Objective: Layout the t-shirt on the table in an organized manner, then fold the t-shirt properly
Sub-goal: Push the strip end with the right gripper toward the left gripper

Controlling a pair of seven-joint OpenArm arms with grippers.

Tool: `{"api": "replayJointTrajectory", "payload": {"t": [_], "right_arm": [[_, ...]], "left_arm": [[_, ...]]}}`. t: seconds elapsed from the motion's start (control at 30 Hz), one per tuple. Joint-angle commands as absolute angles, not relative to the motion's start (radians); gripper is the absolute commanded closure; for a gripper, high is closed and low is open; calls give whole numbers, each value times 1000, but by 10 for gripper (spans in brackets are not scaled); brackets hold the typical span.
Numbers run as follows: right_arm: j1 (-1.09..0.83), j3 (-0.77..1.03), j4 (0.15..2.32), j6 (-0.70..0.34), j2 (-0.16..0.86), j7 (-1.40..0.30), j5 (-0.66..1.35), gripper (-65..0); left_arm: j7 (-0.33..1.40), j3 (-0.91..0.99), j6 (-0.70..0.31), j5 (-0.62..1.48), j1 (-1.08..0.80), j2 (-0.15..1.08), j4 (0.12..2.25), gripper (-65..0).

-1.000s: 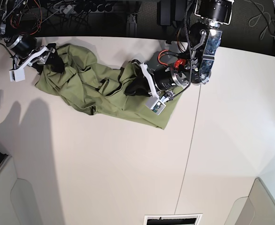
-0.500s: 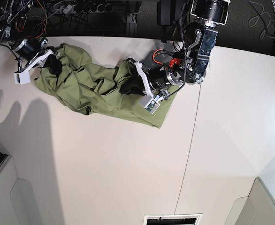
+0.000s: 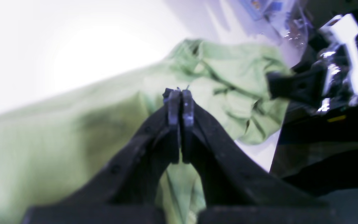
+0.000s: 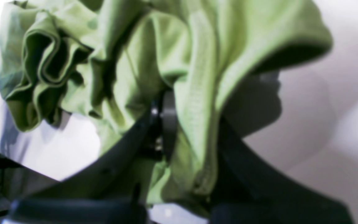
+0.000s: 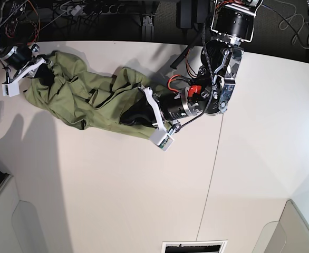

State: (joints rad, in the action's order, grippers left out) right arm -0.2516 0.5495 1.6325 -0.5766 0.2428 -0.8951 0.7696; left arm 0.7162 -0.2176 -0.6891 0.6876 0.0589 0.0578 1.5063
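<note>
Desk (image 5: 117,200): you see a large white surface with a thin dark seam running down its right part.
T-shirt (image 5: 91,100): your olive-green t-shirt hangs crumpled in a long, wrinkled band above the far left part of the desk, stretched between your two hands.
Left hand (image 3: 179,96): in its wrist view your two black fingertips are pressed flat together with no gap. The green cloth lies beyond and below them, and you cannot tell whether any fabric is pinched between the tips. In the base view this hand is raised at the band's right end (image 5: 136,113), over the cloth.
Right hand (image 4: 166,124): your fingers are clamped on a fold of the t-shirt; a ribbed hem drapes over the nearer finger and hides most of it. Bunched folds hang to the left of the grip, above the white desk.
Right hand, base view (image 5: 41,74): it sits at the band's far left end, near the desk's back edge.
Grey bins (image 5: 7,221): these stand at the near corners, well apart from the shirt.
</note>
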Motion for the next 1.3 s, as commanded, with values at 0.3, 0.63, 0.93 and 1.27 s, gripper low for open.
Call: {"api": "replayJointTrajectory", "payload": {"t": [0.3, 0.63, 0.93, 1.27], "right_arm": [[-240, 557, 1652, -580, 370, -875, 778, 0], [-207, 557, 1652, -580, 381, -882, 794, 0], [-205, 557, 1675, -584, 382, -891, 826, 0], [-205, 516, 1863, -591, 331, -910, 850, 0]], "left_arm": [[688, -2, -698, 646, 78, 165, 1534, 0], [598, -25, -698, 553, 77, 196, 1415, 0], [619, -129, -698, 534, 76, 148, 1388, 0], [644, -223, -698, 533, 48, 94, 1388, 0]]}}
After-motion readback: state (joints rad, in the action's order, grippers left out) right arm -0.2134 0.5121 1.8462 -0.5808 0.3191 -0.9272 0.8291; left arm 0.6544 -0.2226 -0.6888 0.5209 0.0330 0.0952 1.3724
